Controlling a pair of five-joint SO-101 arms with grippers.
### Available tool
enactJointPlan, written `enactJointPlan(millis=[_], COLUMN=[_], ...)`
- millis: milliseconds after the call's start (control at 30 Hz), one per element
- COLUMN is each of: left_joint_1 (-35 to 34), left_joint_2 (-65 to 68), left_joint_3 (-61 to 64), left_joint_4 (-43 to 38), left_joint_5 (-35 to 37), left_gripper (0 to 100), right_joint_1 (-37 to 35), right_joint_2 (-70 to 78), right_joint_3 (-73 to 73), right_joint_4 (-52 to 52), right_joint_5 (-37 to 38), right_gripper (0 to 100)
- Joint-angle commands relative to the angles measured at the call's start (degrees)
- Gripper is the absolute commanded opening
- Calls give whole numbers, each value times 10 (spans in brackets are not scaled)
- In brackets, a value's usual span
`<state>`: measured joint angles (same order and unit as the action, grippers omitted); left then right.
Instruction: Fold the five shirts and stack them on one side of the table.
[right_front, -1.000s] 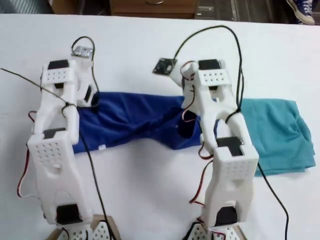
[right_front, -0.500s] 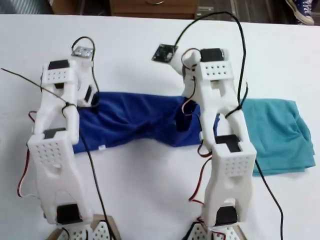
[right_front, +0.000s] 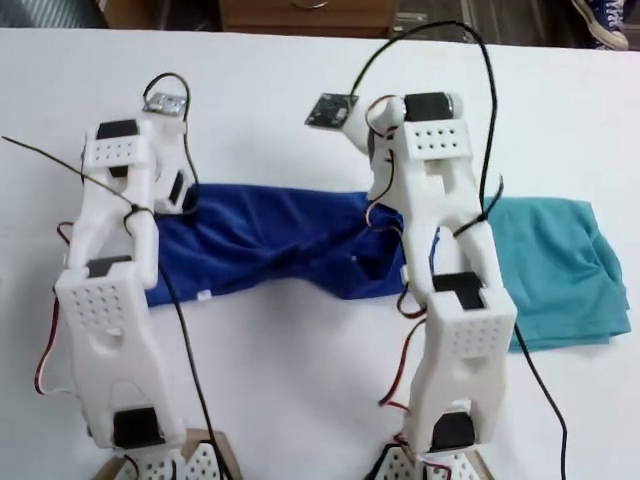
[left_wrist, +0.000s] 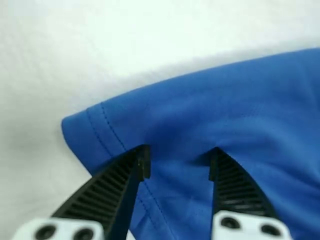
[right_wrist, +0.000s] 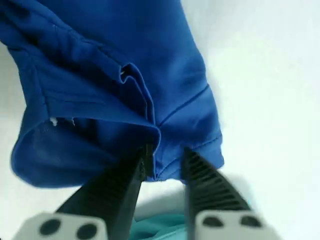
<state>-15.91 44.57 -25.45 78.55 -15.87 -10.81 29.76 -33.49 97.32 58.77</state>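
Right gripper (right_wrist: 165, 152), open over the end of the blue shirt (right_front: 260, 245) beside the teal shirt (right_front: 560, 270), has drawn back slightly, leaving it slack mid-table; left gripper (left_wrist: 179, 152) stays spread on the opposite hem, fold unfinished.

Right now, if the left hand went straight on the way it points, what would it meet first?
The blue shirt, probably: the left hand points at fabric beside its hemmed corner, though depth is unclear.

Edge of blue shirt (right_wrist: 100, 75) under open right gripper (right_wrist: 164, 159) jaws
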Motion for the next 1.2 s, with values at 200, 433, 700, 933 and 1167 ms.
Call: enactJointPlan(millis=[200, 433, 700, 933, 1167], left_joint_1=[4, 4, 4, 4, 4], left_joint_2=[4, 4, 4, 4, 4], left_joint_3=[-9, -9, -8, -8, -8], left_joint_4=[-20, -20, -20, -20, -21], left_joint_5=[0, 0, 0, 0, 0], left_gripper=[211, 211, 211, 211, 211], right_joint_1=[0, -36, -80, -80, -80], right_joint_2=[-222, -411, -452, -360, -297], right_joint_3=[214, 480, 644, 645, 593], right_joint_4=[5, -35, -183, -258, -311], right_joint_5=[3, 4, -1, -1, 0], right_gripper=[21, 21, 21, 21, 21])
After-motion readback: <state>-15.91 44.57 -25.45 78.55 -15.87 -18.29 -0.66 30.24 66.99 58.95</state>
